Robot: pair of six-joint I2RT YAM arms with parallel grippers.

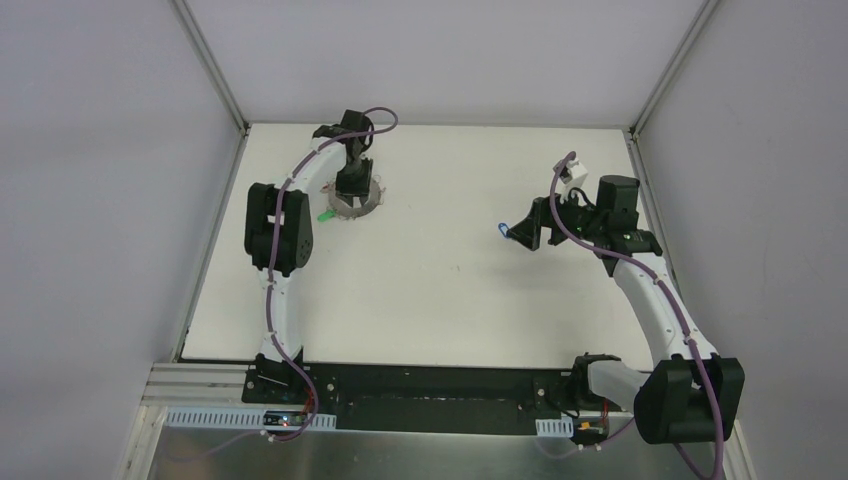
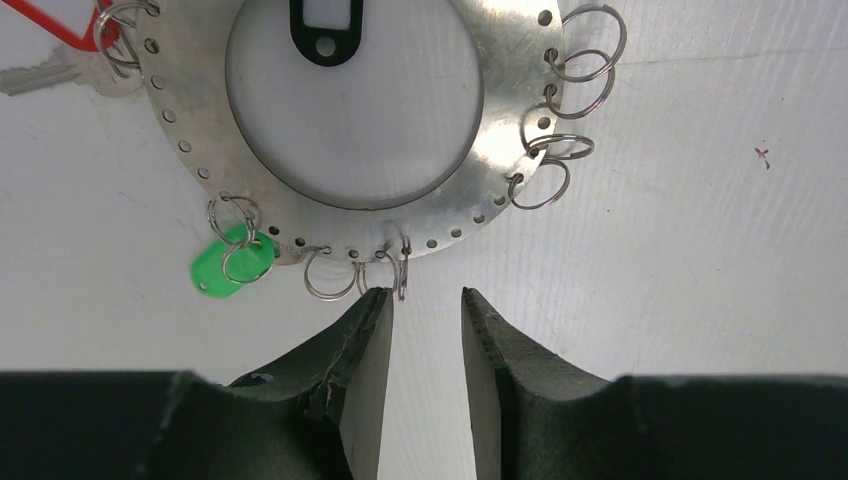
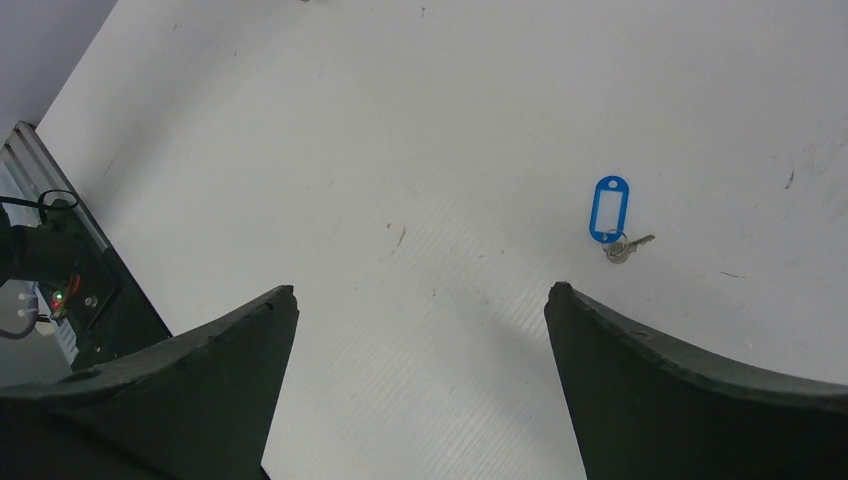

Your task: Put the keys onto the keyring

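While left arm [image 1: 300, 185] stretches far, left gripper [image 2: 425, 295] sits slightly parted, empty, at keyring [image 2: 515, 110] rim. Right gripper [image 3: 422, 290] gapes wide near blue-tagged key [image 3: 609, 208]

The keyring [image 2: 500, 150] is flat grey metal, brushed to a dull sheen. The wire loops [image 2: 563, 148] on its rim are brighter, polished metal. The green tag [image 2: 232, 262] and the blue tag [image 3: 609, 208] are smooth, glossy plastic. The key [image 2: 45, 75] is pale silvery metal. The desk [image 3: 400, 120] is white, matt, faintly ribbed and lightly scuffed. The left pincer [image 2: 427, 300] and right pincer [image 3: 420, 295] look like matt black, slightly grainy plastic.
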